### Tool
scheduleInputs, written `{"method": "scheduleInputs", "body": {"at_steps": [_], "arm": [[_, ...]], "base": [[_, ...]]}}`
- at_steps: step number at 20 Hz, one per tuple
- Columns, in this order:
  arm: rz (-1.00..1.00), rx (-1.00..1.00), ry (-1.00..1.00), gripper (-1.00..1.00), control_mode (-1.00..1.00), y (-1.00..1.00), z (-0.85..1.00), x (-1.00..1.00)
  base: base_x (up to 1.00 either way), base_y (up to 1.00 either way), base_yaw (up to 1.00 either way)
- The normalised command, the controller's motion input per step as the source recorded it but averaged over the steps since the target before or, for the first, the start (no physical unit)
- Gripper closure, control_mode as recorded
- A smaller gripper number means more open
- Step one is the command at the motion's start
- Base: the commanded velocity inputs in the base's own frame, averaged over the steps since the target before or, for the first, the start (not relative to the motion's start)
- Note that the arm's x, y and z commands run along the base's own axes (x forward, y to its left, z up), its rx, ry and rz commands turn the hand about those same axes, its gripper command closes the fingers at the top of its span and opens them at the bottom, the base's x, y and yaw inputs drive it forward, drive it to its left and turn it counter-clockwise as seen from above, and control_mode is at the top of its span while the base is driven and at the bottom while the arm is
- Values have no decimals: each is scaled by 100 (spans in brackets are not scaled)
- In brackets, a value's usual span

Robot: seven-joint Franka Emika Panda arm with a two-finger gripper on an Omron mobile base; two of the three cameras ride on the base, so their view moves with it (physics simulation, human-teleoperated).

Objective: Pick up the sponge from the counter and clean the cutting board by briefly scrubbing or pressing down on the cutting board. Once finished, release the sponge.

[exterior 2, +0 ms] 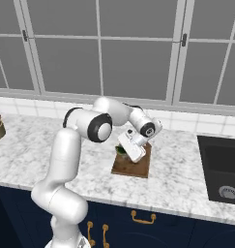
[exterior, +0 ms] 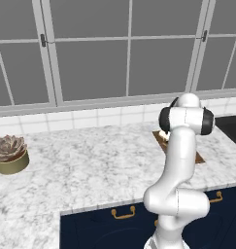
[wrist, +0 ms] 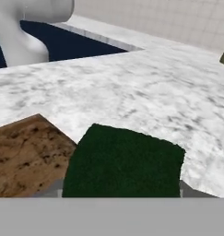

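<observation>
One dark green sponge (wrist: 125,161) filled the lower middle of the hand view, a flat rectangular block with a fuzzy, matte top. It sat close against the camera, overlapping the corner of one brown wooden cutting board (wrist: 26,156) with mottled grain, and the white-and-grey marbled counter (wrist: 132,87) spread out beyond it.

In the right base view, the gripper (exterior 2: 123,151) pointed down at the far-left part of the cutting board (exterior 2: 138,167), and a small patch of the green sponge (exterior 2: 121,150) showed at its tip, just above or on the board. The sponge appeared to sit between the fingers, but the fingers themselves were hidden, so whether they pinched it or stood spread could not be told.

In the left base view, the white arm (exterior: 180,160) blocked most of the board (exterior: 161,138), which lay on the counter (exterior: 90,160) near the tiled back wall. One potted succulent (exterior: 10,154) stood far to the left on the counter. One dark sink (exterior 2: 220,167) lay to the right of the board.
</observation>
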Motion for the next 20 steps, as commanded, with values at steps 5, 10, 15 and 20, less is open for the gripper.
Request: {"method": "scheduleInputs", "body": {"at_steps": [5, 10, 15, 20], "arm": [[18, 0, 40, 100, -100, 100, -67, -75], [27, 0, 60, 100, -100, 100, -17, -40], [45, 5, 71, 100, -100, 100, 0, -7], [54, 3, 75, 100, -100, 91, -31, -2]], "base": [[0, 0, 0], [0, 0, 0], [0, 0, 0], [0, 0, 0]]}}
